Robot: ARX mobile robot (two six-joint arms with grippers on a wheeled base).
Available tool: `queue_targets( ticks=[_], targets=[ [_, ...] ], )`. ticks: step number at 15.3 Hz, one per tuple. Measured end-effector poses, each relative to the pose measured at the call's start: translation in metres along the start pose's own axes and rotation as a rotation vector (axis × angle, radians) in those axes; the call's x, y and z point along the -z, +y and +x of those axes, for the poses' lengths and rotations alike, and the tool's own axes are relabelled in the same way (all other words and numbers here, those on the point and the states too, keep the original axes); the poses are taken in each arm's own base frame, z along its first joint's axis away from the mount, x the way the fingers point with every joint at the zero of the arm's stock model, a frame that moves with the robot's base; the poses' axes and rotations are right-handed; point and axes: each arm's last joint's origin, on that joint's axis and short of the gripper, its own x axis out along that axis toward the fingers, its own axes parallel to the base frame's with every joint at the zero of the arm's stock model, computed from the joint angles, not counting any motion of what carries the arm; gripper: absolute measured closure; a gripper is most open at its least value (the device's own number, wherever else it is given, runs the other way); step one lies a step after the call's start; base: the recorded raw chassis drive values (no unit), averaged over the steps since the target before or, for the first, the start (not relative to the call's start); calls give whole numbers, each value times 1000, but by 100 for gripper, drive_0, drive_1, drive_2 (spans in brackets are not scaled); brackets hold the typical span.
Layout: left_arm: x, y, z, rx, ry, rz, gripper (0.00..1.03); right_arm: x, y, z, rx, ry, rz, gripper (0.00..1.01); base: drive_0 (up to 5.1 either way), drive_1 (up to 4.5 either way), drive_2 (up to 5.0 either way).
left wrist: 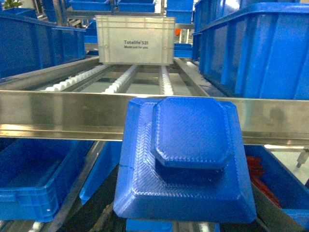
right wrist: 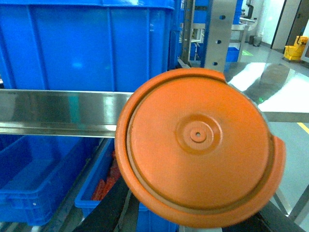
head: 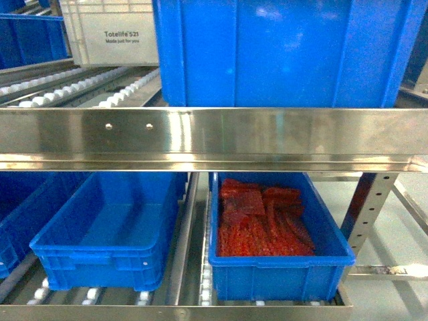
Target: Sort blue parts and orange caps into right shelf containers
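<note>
A stepped, square blue part [left wrist: 186, 159] fills the left wrist view, and my left gripper [left wrist: 188, 220] is shut on it; only dark finger edges show beneath. In the right wrist view a round orange cap [right wrist: 198, 145] is held in front of the shelf rail, with my right gripper [right wrist: 193, 220] shut on it. A large deep blue container [head: 287, 53] stands on the upper shelf, seen also as the container [left wrist: 256, 48] to the right of the part and the container [right wrist: 87, 43] behind the cap. Neither gripper shows in the head view.
A steel shelf rail [head: 214, 137] crosses at mid height. On the lower rollers sit an empty blue bin [head: 107, 231] and a blue bin [head: 281, 271] holding red-orange pieces [head: 264, 221]. A white crate [head: 110, 33] stands on the upper rollers at the back left.
</note>
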Motion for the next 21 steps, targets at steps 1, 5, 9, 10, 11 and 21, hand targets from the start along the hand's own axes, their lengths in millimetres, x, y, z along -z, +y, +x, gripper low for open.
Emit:
queue_targets(
  ticks=[1, 5, 9, 10, 11, 21],
  targets=[
    [0, 0, 0, 1, -3, 0, 60, 0, 0, 0, 0, -1, 0, 61, -499, 237, 237],
    [0, 0, 0, 1, 0, 0, 60, 0, 0, 0, 0, 0, 0, 61, -501, 235, 235],
    [0, 0, 0, 0, 0, 0, 60, 0, 0, 0, 0, 0, 0, 61, -498, 238, 238],
    [0, 0, 0, 1, -1, 0, 60, 0, 0, 0, 0, -4, 0, 61, -505, 231, 231],
    [0, 0, 0, 2, 0, 0, 60, 0, 0, 0, 0, 3, 0, 61, -505, 231, 231],
    [0, 0, 0, 2, -1, 0, 60, 0, 0, 0, 0, -2, 0, 61, -487, 249, 249]
  ],
)
